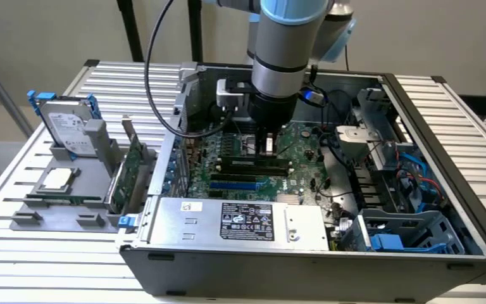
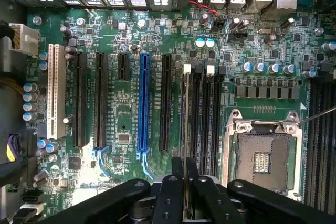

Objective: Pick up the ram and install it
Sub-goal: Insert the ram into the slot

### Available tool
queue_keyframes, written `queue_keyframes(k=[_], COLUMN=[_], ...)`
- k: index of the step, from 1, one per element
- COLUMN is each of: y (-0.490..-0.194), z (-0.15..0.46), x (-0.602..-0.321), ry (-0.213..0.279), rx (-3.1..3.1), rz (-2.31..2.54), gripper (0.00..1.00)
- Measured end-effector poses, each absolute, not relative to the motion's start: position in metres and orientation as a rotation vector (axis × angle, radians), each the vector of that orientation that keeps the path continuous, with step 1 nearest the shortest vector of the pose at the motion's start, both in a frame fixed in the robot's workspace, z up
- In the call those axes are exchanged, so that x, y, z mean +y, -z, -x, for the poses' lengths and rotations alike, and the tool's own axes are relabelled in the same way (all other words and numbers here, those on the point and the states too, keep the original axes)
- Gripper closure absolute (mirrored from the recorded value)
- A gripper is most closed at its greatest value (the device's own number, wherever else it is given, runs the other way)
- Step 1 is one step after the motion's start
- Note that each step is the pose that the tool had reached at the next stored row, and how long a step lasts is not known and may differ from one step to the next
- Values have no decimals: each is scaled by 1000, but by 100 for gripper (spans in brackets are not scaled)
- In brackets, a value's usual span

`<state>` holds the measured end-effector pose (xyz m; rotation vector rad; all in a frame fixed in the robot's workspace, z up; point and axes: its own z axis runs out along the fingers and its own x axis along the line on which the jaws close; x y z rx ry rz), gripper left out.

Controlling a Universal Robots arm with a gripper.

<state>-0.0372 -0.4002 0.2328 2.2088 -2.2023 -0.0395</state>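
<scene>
Now the gripper pinches the ram edge-on over a memory slot

arm cut off at top edge, fingers partly cut off

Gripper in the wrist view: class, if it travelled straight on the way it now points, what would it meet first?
Probably a black memory slot on the motherboard: the gripper holds the ram edge-on, lined up with it. Remaining depth is unclear.
</scene>
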Motion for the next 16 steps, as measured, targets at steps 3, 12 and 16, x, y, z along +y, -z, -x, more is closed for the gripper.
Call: queue_keyframes(k=[3,12,16], y=[-231,-230,-230], z=[37,37,37], x=[-400,-394,-394], ry=[38,20,16], rx=[-2202,-2194,-2194], rz=[-2208,-2200,-2200], gripper=[100,100,100])
